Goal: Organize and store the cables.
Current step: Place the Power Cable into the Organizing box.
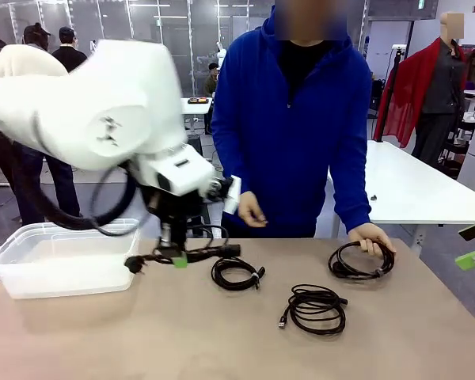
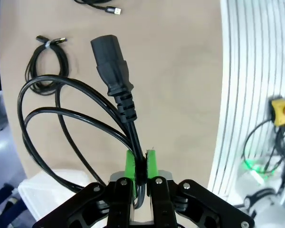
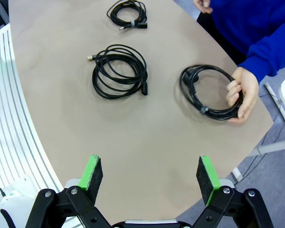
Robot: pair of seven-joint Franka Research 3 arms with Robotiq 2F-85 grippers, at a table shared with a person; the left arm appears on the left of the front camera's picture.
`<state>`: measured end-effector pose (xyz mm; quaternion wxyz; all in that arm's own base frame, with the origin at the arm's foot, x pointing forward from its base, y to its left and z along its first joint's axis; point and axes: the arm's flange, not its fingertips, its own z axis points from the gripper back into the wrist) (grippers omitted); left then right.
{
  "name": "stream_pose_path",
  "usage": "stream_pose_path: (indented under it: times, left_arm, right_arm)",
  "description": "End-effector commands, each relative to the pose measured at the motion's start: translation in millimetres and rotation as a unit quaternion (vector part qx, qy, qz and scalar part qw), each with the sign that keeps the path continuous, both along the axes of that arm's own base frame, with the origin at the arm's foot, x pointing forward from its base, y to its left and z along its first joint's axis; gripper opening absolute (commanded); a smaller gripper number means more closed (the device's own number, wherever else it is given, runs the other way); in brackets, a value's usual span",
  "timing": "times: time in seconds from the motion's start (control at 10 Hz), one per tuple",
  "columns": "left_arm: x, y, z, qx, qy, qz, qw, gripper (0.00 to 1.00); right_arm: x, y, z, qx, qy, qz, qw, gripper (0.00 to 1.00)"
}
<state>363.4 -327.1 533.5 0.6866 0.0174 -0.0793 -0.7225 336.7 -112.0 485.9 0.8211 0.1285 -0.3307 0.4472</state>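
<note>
Left wrist view: glossy looped cable (image 2: 113, 66)

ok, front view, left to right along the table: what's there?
Clear bin → left gripper shut on power cable → small strapped coil → USB coil → third coil under the person's hand → right gripper, open.

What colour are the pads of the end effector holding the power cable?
Green pads, seen best in the left wrist view.
</note>
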Motion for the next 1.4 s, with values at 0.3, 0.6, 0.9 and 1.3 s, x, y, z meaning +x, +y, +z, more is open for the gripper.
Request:
stream_pose_path:
  times: [0.3,0.6,0.9,1.3]
  left_arm:
    - [-2,116,25,0.029,-0.103,-0.03,0.994,0.11]
    - [21,171,27,0.041,-0.126,-0.006,0.991,0.11]
    - [48,218,26,0.05,-0.086,0.023,0.995,0.11]
    - [87,266,17,0.06,-0.048,0.081,0.994,0.11]
  right_arm:
    - [-2,0,1,0.004,-0.001,0.001,1.0,1.0]
    - [-2,0,1,0.004,-0.001,0.001,1.0,1.0]
    - [-2,0,1,0.004,-0.001,0.001,1.0,1.0]
    - [-2,0,1,0.004,-0.001,0.001,1.0,1.0]
